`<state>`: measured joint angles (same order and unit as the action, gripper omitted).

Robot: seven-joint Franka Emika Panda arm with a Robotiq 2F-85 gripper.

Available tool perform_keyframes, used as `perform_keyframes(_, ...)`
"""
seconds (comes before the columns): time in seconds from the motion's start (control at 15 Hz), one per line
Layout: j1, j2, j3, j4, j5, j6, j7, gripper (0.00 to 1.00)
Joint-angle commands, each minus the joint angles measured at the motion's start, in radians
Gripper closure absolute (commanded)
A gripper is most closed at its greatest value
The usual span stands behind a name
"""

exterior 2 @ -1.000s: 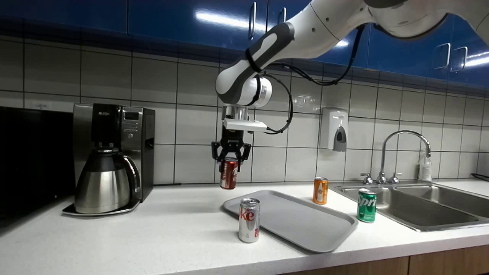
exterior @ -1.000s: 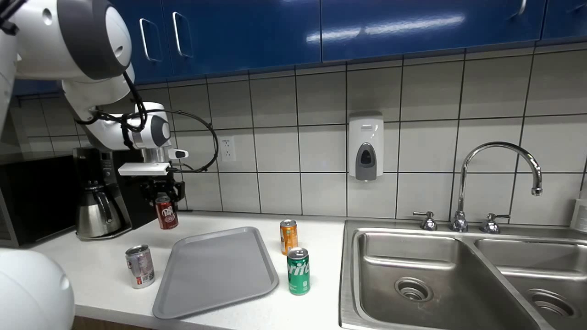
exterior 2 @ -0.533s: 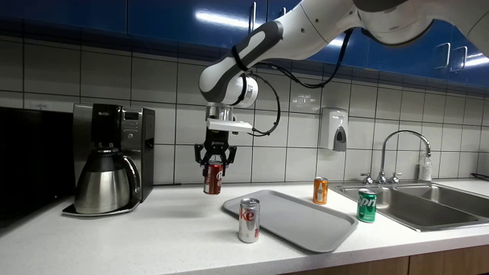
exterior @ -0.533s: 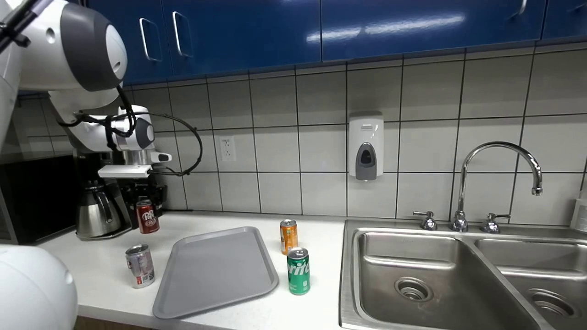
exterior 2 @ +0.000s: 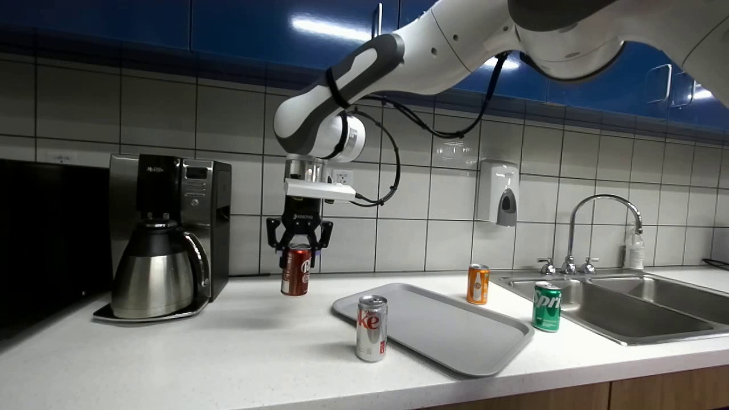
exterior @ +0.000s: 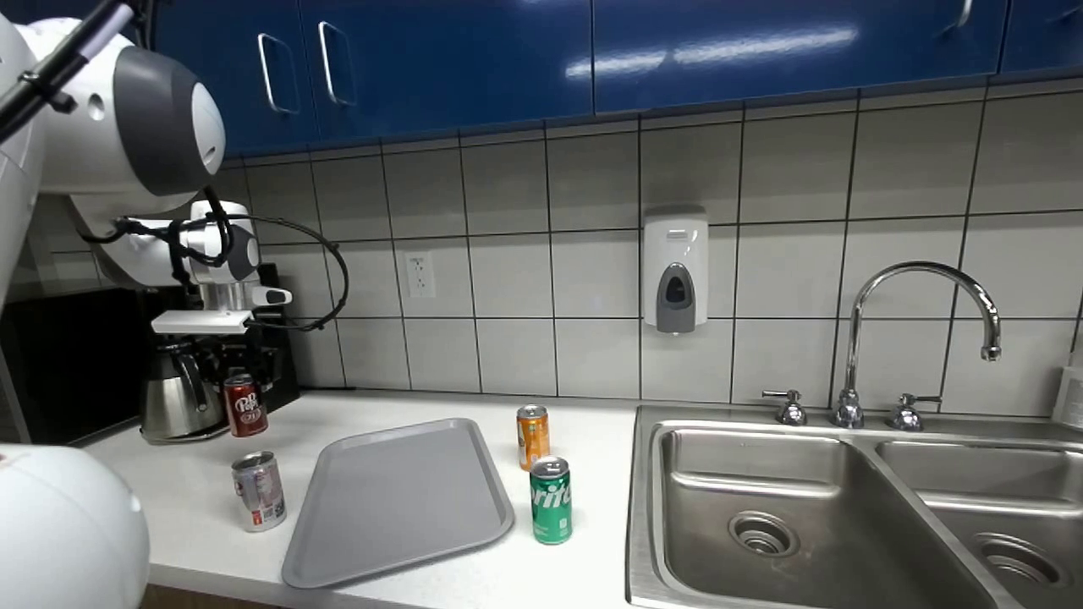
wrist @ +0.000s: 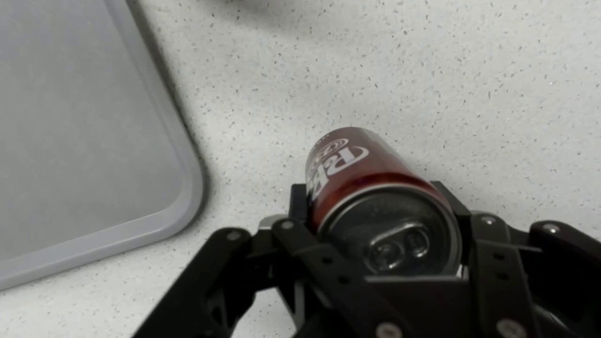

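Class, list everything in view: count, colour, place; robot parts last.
Counter: 1, white, along wall
Tray: 1, grey, on counter
Dr Pepper can: 1, red, in gripper
Silver can: 1, silver, beside tray
Orange can: 1, orange, between tray and sink
Sprite can: 1, green, likewise
Coffee maker: 1, steel and black, on counter
Boxy appliance: 1, black, beside coffee maker
Sink: 1, steel, in counter
Faucet: 1, chrome, behind sink
Bottle: 1, whitish, behind sink
Soap dispenser: 1, mostly white, on wall
Outlet: at least 1, white, on wall
Cabinets: several, blue, overhead
Arm: 1, mostly white, above counter
Gripper: 1, black, shut on Dr Pepper can
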<state>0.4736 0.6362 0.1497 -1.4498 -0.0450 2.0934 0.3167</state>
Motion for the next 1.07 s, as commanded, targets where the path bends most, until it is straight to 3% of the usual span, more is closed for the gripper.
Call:
perform_keyframes(0.0, 0.005, 0.021, -0.005, 0.057, -0.016, -0.044, 0.027, 0.62)
perform_keyframes(1.0, 0.009, 0.019, -0.008, 0.008, -0.03, -0.027, 0.004, 0.62)
